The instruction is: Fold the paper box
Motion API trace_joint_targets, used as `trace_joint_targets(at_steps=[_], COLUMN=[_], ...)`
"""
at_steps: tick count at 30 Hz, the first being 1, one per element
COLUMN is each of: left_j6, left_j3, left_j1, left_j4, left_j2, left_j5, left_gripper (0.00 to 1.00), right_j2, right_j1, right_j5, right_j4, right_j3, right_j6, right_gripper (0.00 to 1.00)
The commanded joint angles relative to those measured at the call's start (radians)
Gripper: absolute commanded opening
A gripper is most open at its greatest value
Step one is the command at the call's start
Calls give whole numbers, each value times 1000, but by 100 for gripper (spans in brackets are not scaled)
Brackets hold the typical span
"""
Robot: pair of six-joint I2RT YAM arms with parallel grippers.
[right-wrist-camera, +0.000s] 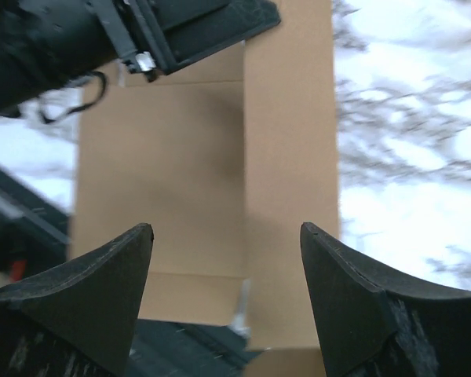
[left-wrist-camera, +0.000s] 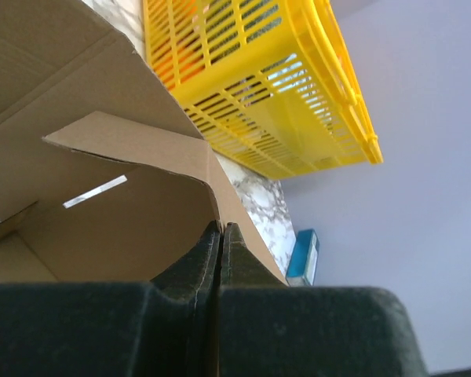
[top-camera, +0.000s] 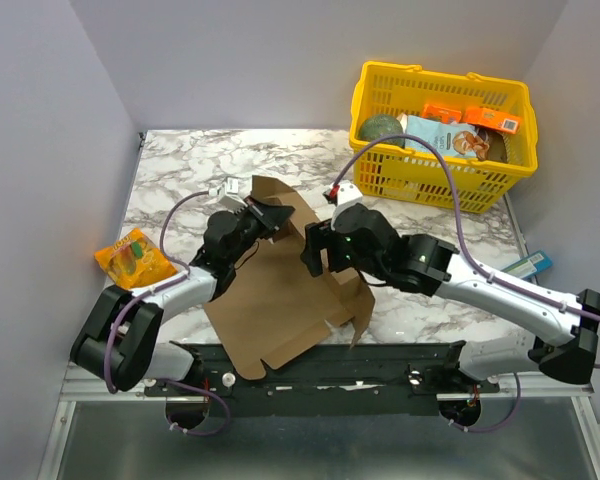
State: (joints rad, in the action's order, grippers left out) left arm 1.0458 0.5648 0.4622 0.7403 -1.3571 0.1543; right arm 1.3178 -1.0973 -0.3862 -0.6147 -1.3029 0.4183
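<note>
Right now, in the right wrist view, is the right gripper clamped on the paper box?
No: the right gripper has its jaws spread wide, with the paper box lying beyond them, ungripped.

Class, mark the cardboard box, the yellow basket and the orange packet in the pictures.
box [top-camera: 280, 300]: top view, its flat middle panel.
basket [top-camera: 410, 178]: top view, its near wall.
packet [top-camera: 132, 258]: top view, its middle.

Place: a robot lab booth.
Walls: plain grey panels [top-camera: 50, 120] closed in the marble-patterned worktop [top-camera: 190, 165].
Mounting: left arm [top-camera: 180, 290] and right arm [top-camera: 510, 300] were bolted to a black rail [top-camera: 380, 360].
</note>
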Motion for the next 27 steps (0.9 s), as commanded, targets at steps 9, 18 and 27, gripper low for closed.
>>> trace_joint_targets(at_steps=[9,18,27], left_j6=[-90,-112,-113], left_j3=[-115,-172,-238], left_j1=[10,23,23], left_j4=[200,300,447], left_j2=[101,118,76], left_j5=[-341,-401,-387], left_gripper=[0,0,0], right_j2=[-177,-129,-62], right_j1=[-6,-4,19], right_j5=[308,18,-187], right_j4=[520,767,822], right_j3=[355,488,510], right_j6=[612,813,996], right_gripper=[80,80,76])
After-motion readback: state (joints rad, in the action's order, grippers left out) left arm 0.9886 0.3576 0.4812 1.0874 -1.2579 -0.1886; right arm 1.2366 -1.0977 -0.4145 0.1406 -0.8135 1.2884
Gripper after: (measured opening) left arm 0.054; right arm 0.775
